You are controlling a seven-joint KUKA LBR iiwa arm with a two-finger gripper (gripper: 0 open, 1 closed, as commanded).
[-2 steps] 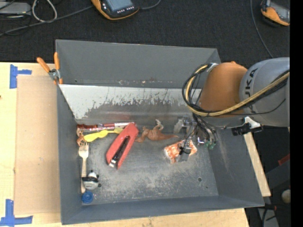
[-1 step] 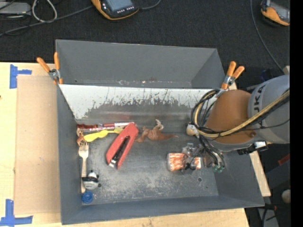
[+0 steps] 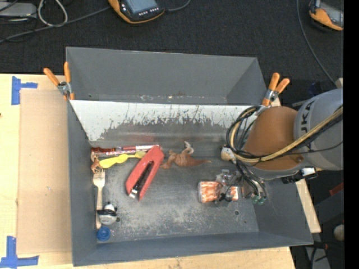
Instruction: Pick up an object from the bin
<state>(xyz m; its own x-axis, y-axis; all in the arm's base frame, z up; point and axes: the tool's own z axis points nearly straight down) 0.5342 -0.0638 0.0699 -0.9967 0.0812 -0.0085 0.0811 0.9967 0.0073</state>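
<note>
Pincer (image 3: 229, 193) low at orange-white packet (image 3: 207, 192), right part of bin (image 3: 179, 220); red stapler (image 3: 145, 171) well left.

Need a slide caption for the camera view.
Pincer low beside a small orange-and-white wrapped block, right side of the grey metal bin; red plastic stapler further left.

Grey bin (image 3: 179, 214), floor: red stapler (image 3: 144, 171) centre-left; fork (image 3: 99, 190) far left; brown toy (image 3: 182, 158) centre; orange-white packet (image 3: 208, 192) lower right.

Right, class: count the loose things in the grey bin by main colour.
Red: 2, stapler, thin stick
Yellow: 1, curved piece
Brown: 1, toy figure
Tan: 1, fork
Blue: 1, cap
Black-and-white: 1, small piece
Orange-and-white: 1, packet
Total: 8
</note>
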